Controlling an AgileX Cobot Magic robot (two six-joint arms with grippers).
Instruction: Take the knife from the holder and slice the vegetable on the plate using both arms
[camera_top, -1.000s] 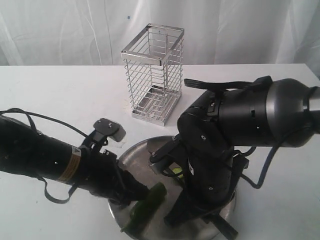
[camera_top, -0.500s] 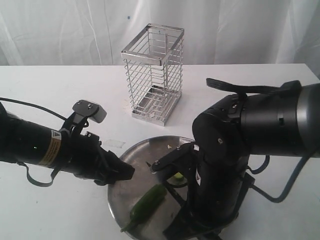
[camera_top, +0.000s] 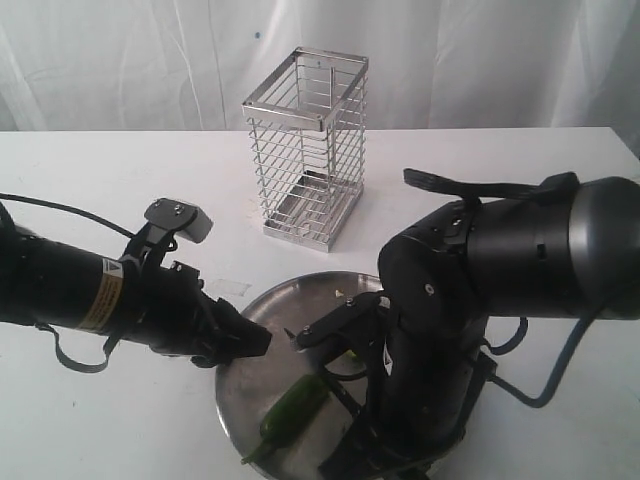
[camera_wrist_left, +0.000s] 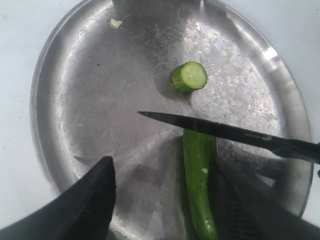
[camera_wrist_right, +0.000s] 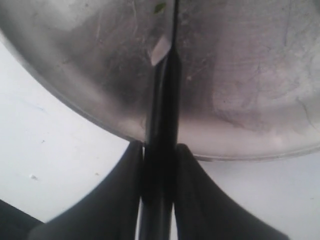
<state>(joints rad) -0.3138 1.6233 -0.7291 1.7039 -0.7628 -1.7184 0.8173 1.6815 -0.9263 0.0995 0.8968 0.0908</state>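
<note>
step: mid-slicing, knife (camera_wrist_left: 235, 135) over vegetable (camera_wrist_left: 200, 185), one piece (camera_wrist_left: 189, 76) off
left fingers (camera_wrist_left: 85, 200): apart, empty
right fingers (camera_wrist_right: 125, 190): clamped on knife handle
next: probably re-pinning vegetable, then another cut

Both arms are bulky, rounded and black. The left arm (camera_top: 90, 295), at the frame's left, carries a yellow warning label, a loose black cable and a grey metal bracket. The right arm (camera_top: 500, 270), lower right, fades to glossy grey with looping cables.
</note>
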